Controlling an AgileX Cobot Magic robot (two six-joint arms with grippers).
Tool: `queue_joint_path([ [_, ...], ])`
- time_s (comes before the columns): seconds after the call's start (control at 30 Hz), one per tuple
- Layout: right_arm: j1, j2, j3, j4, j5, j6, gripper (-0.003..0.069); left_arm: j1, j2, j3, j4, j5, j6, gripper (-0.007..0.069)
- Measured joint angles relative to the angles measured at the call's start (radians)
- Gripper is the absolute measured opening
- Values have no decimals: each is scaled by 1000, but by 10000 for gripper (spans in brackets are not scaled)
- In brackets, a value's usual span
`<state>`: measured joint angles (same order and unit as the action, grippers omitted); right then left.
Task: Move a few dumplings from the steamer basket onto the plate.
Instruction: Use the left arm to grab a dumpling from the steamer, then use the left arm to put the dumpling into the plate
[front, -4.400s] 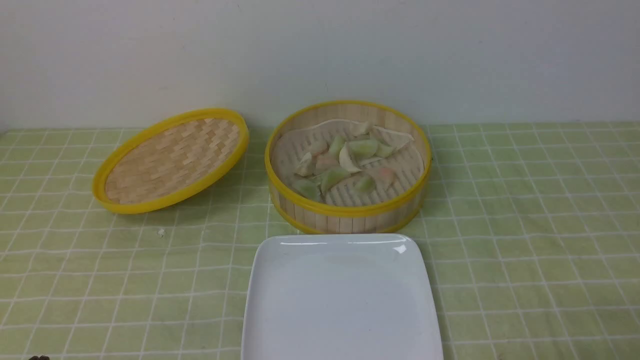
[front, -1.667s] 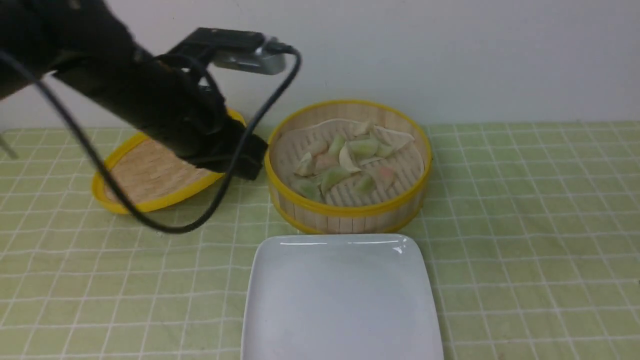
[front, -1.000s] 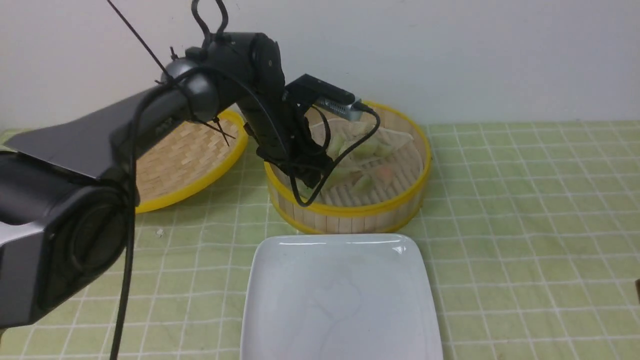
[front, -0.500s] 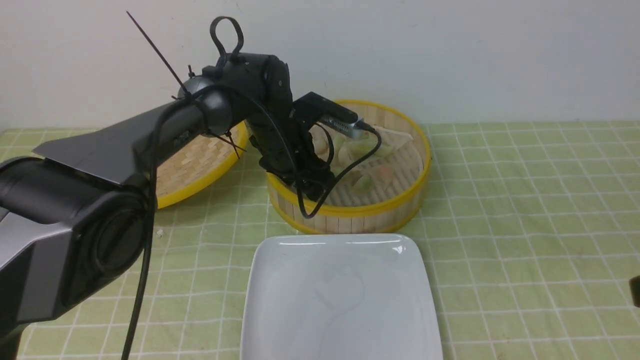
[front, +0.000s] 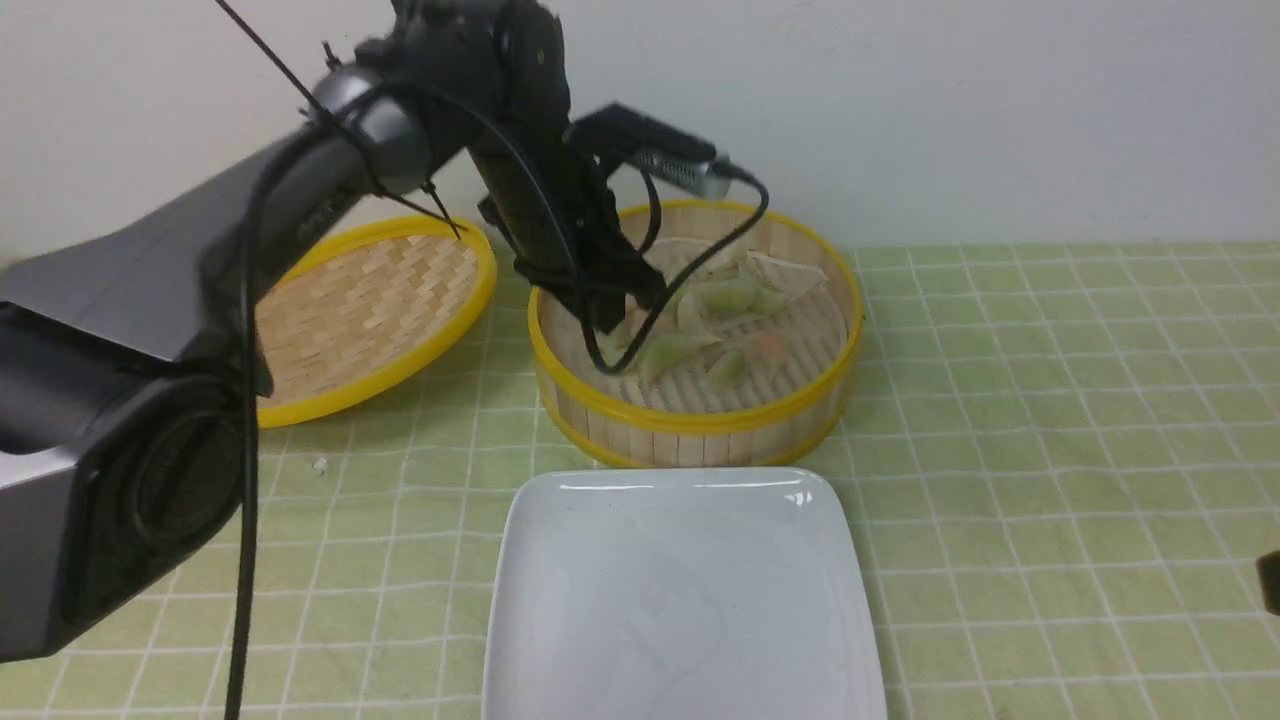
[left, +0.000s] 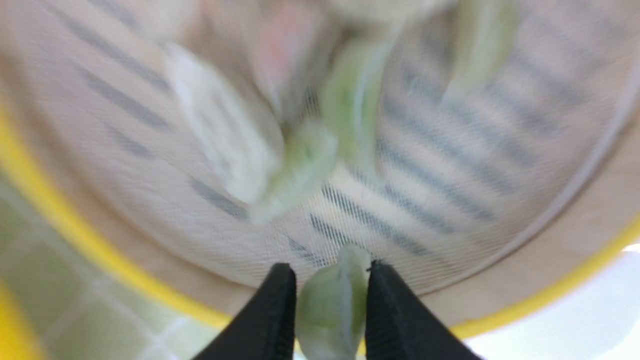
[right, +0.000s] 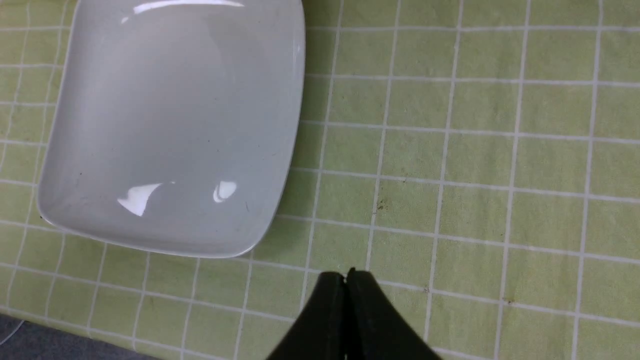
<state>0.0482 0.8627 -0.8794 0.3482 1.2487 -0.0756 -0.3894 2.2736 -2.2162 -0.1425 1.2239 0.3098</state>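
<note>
While hanging over the 9 o'clock side of the steamer basket (front: 700, 420), pinches one pale green dumpling (left: 327, 305) between the narrowed jaws of the left gripper (left: 327, 272), above the liner (left: 400, 210). Counted: one basket, one plate (front: 680, 600), one woven lid (front: 360, 310), two grippers. At least six more dumplings (front: 725, 295) heaped inside the basket, with any others hidden behind the arm (front: 300, 200). Plate at 6 o'clock of the basket, just beside it. Lid at 9 o'clock of the basket, near it. Right gripper (right: 346, 275) fully closed, tips pressed together, over green checked cloth (front: 1050, 400) at 3 o'clock of the plate, well apart. Compared with half a second ago: left wrist raised higher, out of the basket's depth. Basket, lid and plate unmoved.
</note>
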Motion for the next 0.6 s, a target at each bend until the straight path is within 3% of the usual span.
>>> queue_joint_path([
  [0.23,0,0,0,1,0,0,-16,0,-168,36,-14,6,-114,154],
  [0.4,0,0,0,4,0,0,-16,-10,-400,400,-74,9,-141,154],
  [0.6,0,0,0,14,0,-13,-16,-79,-462,729,-114,7,-130,152],
])
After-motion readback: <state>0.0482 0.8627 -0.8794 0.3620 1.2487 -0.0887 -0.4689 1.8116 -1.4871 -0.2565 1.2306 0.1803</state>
